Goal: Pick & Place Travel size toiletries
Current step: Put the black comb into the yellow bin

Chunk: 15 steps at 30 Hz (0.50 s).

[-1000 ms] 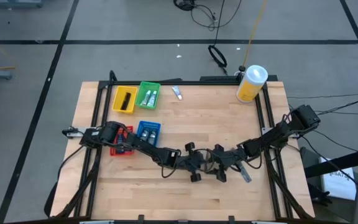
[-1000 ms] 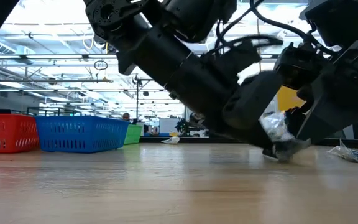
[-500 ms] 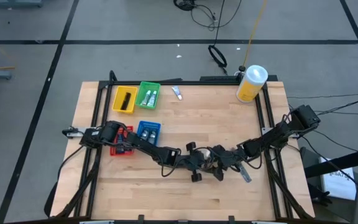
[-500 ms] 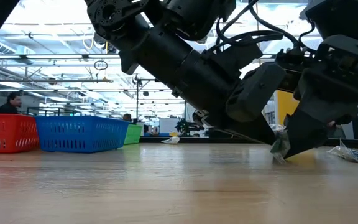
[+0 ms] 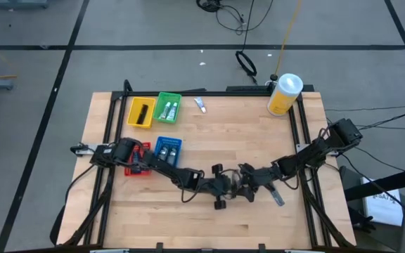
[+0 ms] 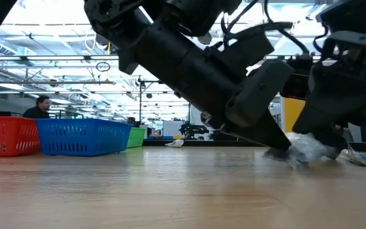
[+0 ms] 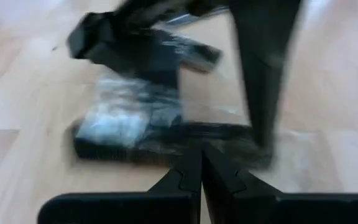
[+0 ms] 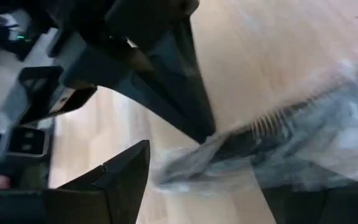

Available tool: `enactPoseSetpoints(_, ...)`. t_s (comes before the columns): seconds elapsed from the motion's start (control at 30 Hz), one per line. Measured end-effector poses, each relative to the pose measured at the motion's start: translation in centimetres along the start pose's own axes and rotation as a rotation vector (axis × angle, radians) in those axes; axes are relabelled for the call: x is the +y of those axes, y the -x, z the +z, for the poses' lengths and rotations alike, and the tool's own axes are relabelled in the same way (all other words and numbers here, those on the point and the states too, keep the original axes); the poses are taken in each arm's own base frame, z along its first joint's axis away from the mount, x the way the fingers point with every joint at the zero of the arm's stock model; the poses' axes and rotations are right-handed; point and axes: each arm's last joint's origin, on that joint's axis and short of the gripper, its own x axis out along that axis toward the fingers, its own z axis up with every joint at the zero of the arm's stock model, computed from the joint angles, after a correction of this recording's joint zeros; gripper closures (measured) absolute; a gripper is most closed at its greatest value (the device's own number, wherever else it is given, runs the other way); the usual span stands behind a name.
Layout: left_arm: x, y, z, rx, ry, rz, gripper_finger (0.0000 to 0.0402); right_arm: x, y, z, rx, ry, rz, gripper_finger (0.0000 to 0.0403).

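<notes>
A dark comb-like toiletry in a clear wrapper (image 7: 129,127) lies on the table near its middle, between my two grippers. My left gripper (image 7: 201,154) comes from the table's left, shut, with its tip at the packet's edge. My right gripper (image 8: 207,171) comes from the right, open, with one finger on each side of the packet (image 8: 272,146). In the low view the packet (image 6: 309,151) rests flat on the wood. Another wrapped piece (image 5: 278,199) lies to the right and a small tube (image 5: 200,105) lies far back. My left gripper's shut fingertips (image 8: 199,127) meet the wrapper's end (image 8: 182,163), slanting down from the table's left. The tip is at table level (image 6: 277,148) and the packet lies on the wood. My right gripper straddles the packet; the view is blurred, so I cannot tell whether its fingers (image 8: 126,177) touch the wrapper.
The yellow tray (image 5: 140,112), green tray (image 5: 168,107), blue tray (image 5: 167,149) and red tray (image 5: 138,163) stand at the back left. A yellow container with a white lid (image 5: 284,93) stands at the back right. Bare wood lies near the front edge.
My right gripper has rolled about its own pointing line and dipped toward the table, staying wide around the packet. The packet, crumpled and raised under the grippers a second ago, now lies low on the table.
</notes>
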Motion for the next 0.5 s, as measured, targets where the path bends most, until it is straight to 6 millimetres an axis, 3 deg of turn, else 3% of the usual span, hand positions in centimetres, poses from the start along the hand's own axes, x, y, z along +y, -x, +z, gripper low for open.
enactPoseSetpoints(0.17, -0.4, 0.1, 0.0, -0.007, -0.016, -0.004, 0.0392, -1.0, 1.0, -0.8, -0.004, -0.053, 0.086, 0.0118)
enactPoseSetpoints(0.4, -0.3, 0.2, 0.1, -0.001, -0.016, 0.003, 0.0392, -2.0, 1.1, -0.9, -0.034, -0.119, -0.013, 0.0116)
enactPoseSetpoints(0.5, 0.0, 2.0, 1.5, 0.041, -0.018, 0.008, 0.0392, -2.0, 1.1, -0.9, -0.031, -0.119, -0.017, 0.0123)
